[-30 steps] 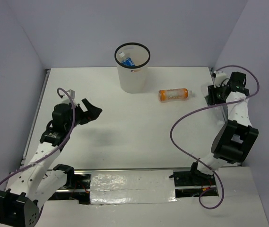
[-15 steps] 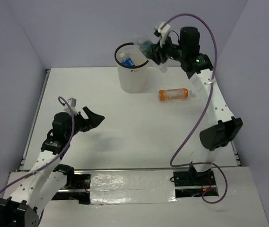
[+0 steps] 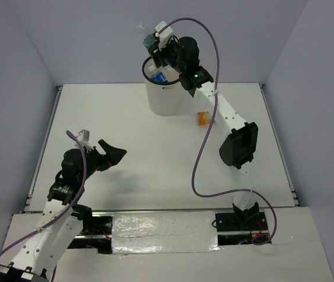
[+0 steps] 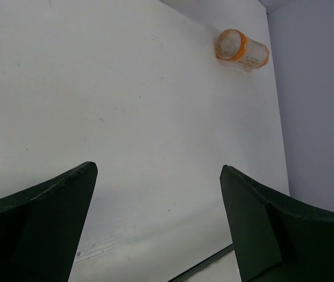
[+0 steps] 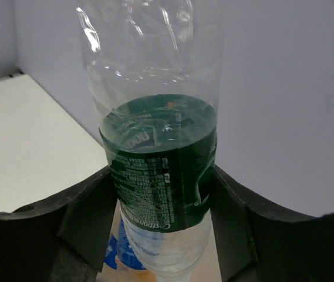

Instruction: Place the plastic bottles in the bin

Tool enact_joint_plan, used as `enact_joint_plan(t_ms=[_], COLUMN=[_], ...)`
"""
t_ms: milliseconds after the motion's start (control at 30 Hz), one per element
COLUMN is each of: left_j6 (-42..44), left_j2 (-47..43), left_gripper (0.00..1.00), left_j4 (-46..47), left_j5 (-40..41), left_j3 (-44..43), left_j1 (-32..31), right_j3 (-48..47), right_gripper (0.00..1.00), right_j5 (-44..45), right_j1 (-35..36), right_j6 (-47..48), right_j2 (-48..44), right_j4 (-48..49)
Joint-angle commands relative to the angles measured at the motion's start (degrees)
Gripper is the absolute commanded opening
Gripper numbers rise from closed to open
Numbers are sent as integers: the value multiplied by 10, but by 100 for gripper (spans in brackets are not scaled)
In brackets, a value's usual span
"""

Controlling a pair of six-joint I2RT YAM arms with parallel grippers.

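My right gripper (image 3: 154,47) hangs over the bin (image 3: 165,101), a tall off-white wastebasket with a black rim. Between its fingers stands a clear plastic bottle with a dark green label (image 5: 161,158), neck down. Both fingers lie against its sides, so the gripper (image 5: 161,176) is shut on it. Seen from above, that bottle (image 3: 145,35) sticks out up and left of the gripper. Inside the bin lies a clear bottle with a blue label (image 3: 159,76). An orange bottle (image 4: 242,49) lies on the table right of the bin, mostly hidden by the right arm (image 3: 202,118). My left gripper (image 3: 111,151) is open and empty (image 4: 158,170).
The white table (image 3: 125,135) is walled in by pale panels on the left, back and right. The right arm stretches from its base at the near edge across the right half to the bin. A purple cable loops beside each arm.
The right arm has swung from the right wall to above the bin, carrying the green-label bottle, and now hides most of the orange bottle. The left arm has shifted only slightly.
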State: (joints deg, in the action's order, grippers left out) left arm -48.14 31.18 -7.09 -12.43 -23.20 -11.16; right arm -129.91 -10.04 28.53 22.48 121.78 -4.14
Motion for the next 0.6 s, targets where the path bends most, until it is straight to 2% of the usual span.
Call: enact_joint_plan(t_ms=[0,33,67,100,300,400,433,500,533,567], left_j6=[6,4,3,2,5,10,11,9,9,7], left_j2=[-4,-2,0,4,53,75,78,84,85,88], left_gripper=[99,99,99,99,99,99,99,99,99,99], left_j4=[-3,3,8,15,52,63,66,84,88,98], left_j5=[8,7,6,1,-12,-15,-15,-16,-21,-22], left_j3=[-11,-9,-7,-4,-17,-25,-25,-23,-20,-14], left_j1=[0,0,0,0,0,0,0,0,0,0], right_j3=[-8,1,7,4,19,51,80,122,154,165], right_gripper=[67,84,94,100,100,100,100,100,100,100], right_j5=[80,79,77,69,7,-87,-181,-272,-355,-384], right_j1=[-12,-18,-26,-30,-72,-114,-130,-171,-182,-195], right_j6=[-22,-27,-31,-35,-88,-95,-83,-22,20,115], right_j2=[-7,-13,-14,-14,-65,-127,-138,-175,-184,-191], right_j4=[79,78,71,60,-24,-102,-152,-197,-266,-310])
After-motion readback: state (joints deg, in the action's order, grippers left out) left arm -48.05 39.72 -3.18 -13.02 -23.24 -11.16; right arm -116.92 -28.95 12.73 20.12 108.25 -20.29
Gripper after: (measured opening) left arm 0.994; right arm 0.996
